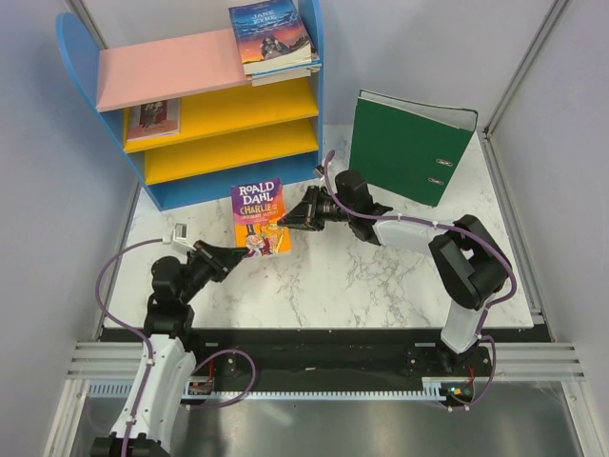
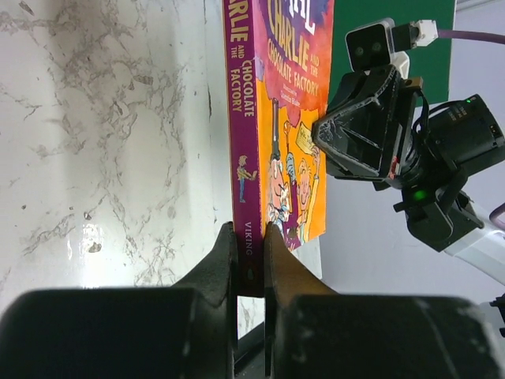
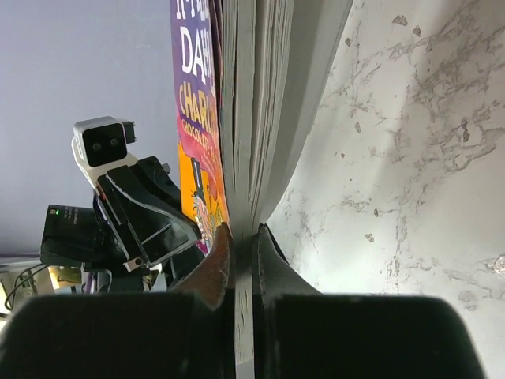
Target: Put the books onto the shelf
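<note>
The purple and yellow Roald Dahl "Charlie" book (image 1: 259,217) stands upright over the marble table, cover facing the camera, in front of the shelf (image 1: 167,69). My left gripper (image 1: 236,257) is shut on the bottom of its purple spine (image 2: 241,134), both pads pressed against it. My right gripper (image 1: 288,221) is shut on the page edge (image 3: 252,118) at the opposite side. A stack of books topped by the dark blue "Jane Eyre" (image 1: 271,36) lies on the right end of the pink top board. Another book (image 1: 152,116) lies at the left of the upper yellow board.
A big green lever-arch binder (image 1: 409,143) stands upright at the back right, just behind the right arm. The shelf's blue sides (image 1: 71,43) rise at the back left. Metal frame posts edge the table on both sides.
</note>
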`<action>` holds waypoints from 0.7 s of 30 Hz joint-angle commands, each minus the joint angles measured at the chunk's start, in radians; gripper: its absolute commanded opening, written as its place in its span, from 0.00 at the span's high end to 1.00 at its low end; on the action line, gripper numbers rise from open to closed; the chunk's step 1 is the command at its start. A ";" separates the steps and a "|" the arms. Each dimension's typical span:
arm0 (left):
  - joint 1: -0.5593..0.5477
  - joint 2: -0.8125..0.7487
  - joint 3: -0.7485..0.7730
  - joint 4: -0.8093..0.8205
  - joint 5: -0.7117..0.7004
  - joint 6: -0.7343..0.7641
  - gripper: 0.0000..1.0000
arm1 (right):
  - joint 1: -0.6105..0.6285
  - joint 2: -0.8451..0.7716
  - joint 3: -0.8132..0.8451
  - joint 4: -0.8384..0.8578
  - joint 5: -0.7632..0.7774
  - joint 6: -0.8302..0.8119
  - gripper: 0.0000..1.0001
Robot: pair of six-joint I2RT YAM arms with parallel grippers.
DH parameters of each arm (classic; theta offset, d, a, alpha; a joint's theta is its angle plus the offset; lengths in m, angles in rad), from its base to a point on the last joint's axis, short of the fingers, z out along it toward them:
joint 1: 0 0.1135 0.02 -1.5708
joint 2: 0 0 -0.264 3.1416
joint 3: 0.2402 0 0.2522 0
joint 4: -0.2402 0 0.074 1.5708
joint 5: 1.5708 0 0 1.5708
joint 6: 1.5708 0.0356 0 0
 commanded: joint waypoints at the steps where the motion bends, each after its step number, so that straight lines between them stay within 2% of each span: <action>1: -0.005 -0.007 0.070 -0.016 0.034 0.004 0.98 | -0.015 -0.011 0.034 0.084 0.011 0.010 0.81; 3: -0.005 -0.001 0.116 -0.032 0.036 0.006 0.98 | -0.019 -0.028 0.018 0.063 0.024 -0.007 0.63; 4: -0.005 0.001 0.139 -0.043 0.036 0.010 0.98 | -0.021 -0.034 -0.001 0.047 0.032 -0.022 0.48; 6: -0.005 0.019 0.218 -0.090 0.031 0.018 0.98 | -0.024 -0.072 -0.021 -0.041 0.083 -0.091 0.36; 7: -0.005 0.031 0.250 -0.103 0.031 0.032 0.98 | -0.024 -0.088 -0.038 -0.086 0.107 -0.116 0.27; 9: -0.005 0.054 0.347 -0.129 0.037 0.046 0.98 | -0.027 -0.141 -0.059 -0.175 0.172 -0.168 0.21; 10: -0.006 0.088 0.382 -0.158 0.042 0.058 0.98 | -0.027 -0.164 -0.096 -0.194 0.198 -0.203 0.15; 13: -0.005 0.148 0.520 -0.196 0.068 0.076 0.98 | -0.029 -0.262 -0.186 -0.240 0.279 -0.260 0.09; 17: -0.005 0.229 0.726 -0.203 0.108 0.081 0.98 | -0.027 -0.385 -0.337 -0.240 0.353 -0.294 0.06; 21: -0.005 0.332 0.905 -0.194 0.146 0.086 0.98 | -0.021 -0.417 -0.505 -0.121 0.350 -0.265 0.05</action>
